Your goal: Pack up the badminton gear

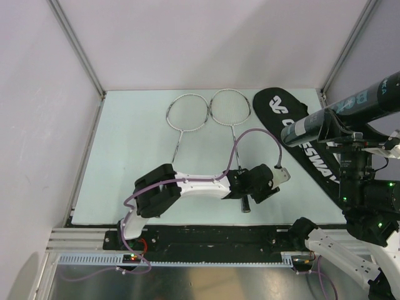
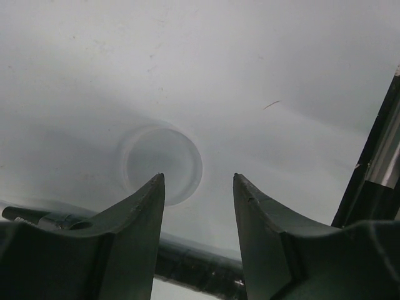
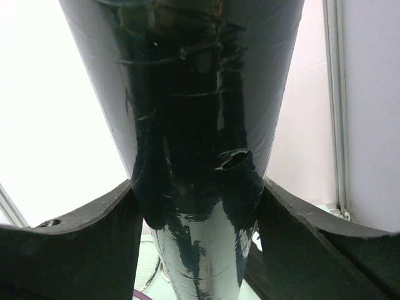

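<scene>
The bench (image 1: 125, 156) is a pale, smooth, matt sheet walled by plain panels. Along its right side lies the bag (image 1: 312, 156), a long black soft case with a rounded far end and white lettering, running diagonally toward the near right. Above the bag's middle the tube (image 1: 312, 125) hangs off the bench, a black cylinder tilted up to the right, with pale print on its upper stretch. The right claw (image 1: 332, 128) is clamped around it partway along. The right wrist view adds what the top view cannot: the tube (image 3: 194, 125) has a glossy black skin wrinkled with tape ridges and a small tear, and it is pressed between both dark fingers (image 3: 69, 244) of the right claw (image 3: 197, 187). Two rackets lie flat at the far centre, side by side. Their thin silver oval frames, the left one (image 1: 187, 112) and the right one (image 1: 231, 106), nearly touch, and their slim shafts point toward the arms. The right racket's shaft runs under the left claw (image 1: 256, 187), which points down at the bench. Only the left wrist view shows that the left claw (image 2: 199, 178) is spread with nothing between its fingers. Just beyond the tips a small round translucent disc (image 2: 161, 164) lies flat on the bench, and a dark handle (image 2: 194, 265) crosses beneath.
</scene>
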